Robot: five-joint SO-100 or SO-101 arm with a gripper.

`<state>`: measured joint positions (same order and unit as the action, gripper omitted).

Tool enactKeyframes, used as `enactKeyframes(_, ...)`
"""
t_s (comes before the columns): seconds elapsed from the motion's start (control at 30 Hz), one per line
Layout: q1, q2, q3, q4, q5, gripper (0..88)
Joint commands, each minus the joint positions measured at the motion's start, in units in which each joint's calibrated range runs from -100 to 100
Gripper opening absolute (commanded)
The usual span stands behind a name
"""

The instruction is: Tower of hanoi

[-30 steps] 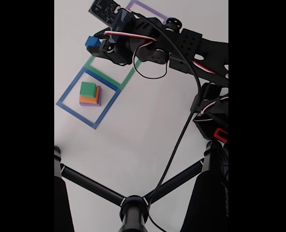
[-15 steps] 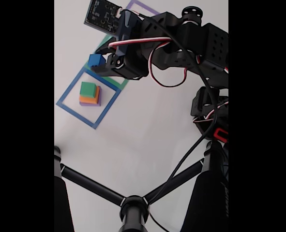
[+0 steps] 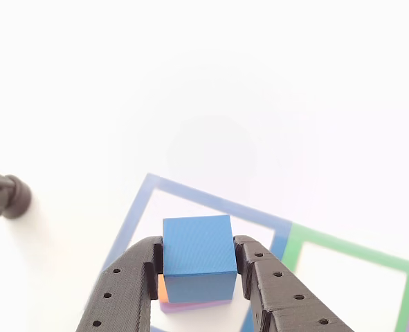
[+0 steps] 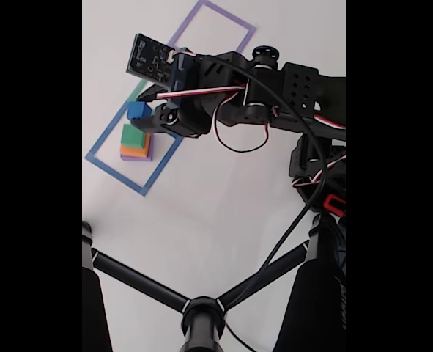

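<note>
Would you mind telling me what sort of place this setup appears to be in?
Probably a hobby or lab tabletop for robot practice: a plain white table marked with taped square outlines, a black tripod standing over it, and a gripper holding a blue block above stacked blocks.

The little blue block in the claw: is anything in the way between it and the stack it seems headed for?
Nothing visible. The gripper holds the blue block just above the stack, whose green block on top is bare. In the fixed view only open air separates the two, inside the blue taped outline.
</note>
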<state>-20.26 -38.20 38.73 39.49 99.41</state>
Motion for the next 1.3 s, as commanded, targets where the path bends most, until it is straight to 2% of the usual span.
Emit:
enactKeyframes(0.0, -0.45, -1.24, 6.54, -12.28, 0.59, 2.0)
enactKeyframes(0.3, -1.69, 4.33, 22.0, -38.68, 0.59, 2.1)
enactKeyframes(0.63, -0.35, 12.97, 29.18, -57.06, 0.59, 2.1)
enactKeyframes(0.8, 0.13, 16.52, 29.09, -60.94, 0.59, 2.1)
enactKeyframes(1.27, -0.45, 16.93, 31.18, -62.73, 0.59, 2.2)
